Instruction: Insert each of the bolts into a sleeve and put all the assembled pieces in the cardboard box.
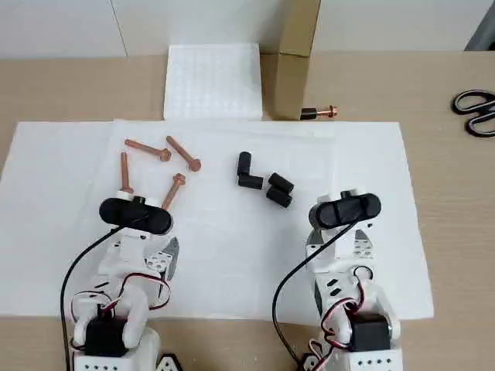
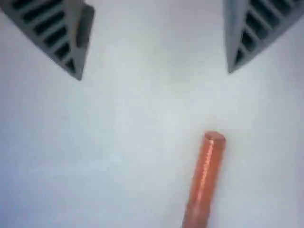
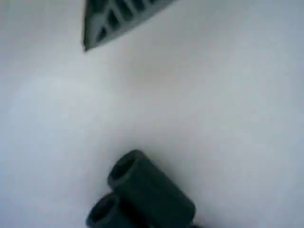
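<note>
Several copper bolts lie scattered on the white sheet, ahead of the left arm. My left gripper hangs open over the sheet, with one bolt's shaft just short of its fingertips. Several black sleeves cluster ahead of the right arm. My right gripper is open, with one finger showing above two sleeves lying side by side. The cardboard box stands at the back. One bolt-in-sleeve piece lies on the table beside it.
A white foam pad lies left of the box. Scissors rest at the table's far right edge. Bare sheet stretches between the two arms.
</note>
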Robot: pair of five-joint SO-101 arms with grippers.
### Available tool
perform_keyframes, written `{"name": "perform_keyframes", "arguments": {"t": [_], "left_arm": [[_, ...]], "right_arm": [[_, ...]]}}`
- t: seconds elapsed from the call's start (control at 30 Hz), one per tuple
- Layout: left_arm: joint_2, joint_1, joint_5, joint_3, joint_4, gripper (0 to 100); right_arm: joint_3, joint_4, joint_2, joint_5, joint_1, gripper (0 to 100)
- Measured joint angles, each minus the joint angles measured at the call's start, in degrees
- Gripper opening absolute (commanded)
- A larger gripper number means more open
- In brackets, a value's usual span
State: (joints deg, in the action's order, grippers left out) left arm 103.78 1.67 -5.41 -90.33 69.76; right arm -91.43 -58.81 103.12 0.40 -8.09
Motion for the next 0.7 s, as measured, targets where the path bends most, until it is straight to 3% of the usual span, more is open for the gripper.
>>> {"name": "perform_keyframes", "arguments": {"t": [0.7], "left_arm": [[0.0,0.0,0.0,-1.3,-0.1,19]], "right_arm": [[-4.0,0.0,0.0,0.0,0.5,22.4]]}}
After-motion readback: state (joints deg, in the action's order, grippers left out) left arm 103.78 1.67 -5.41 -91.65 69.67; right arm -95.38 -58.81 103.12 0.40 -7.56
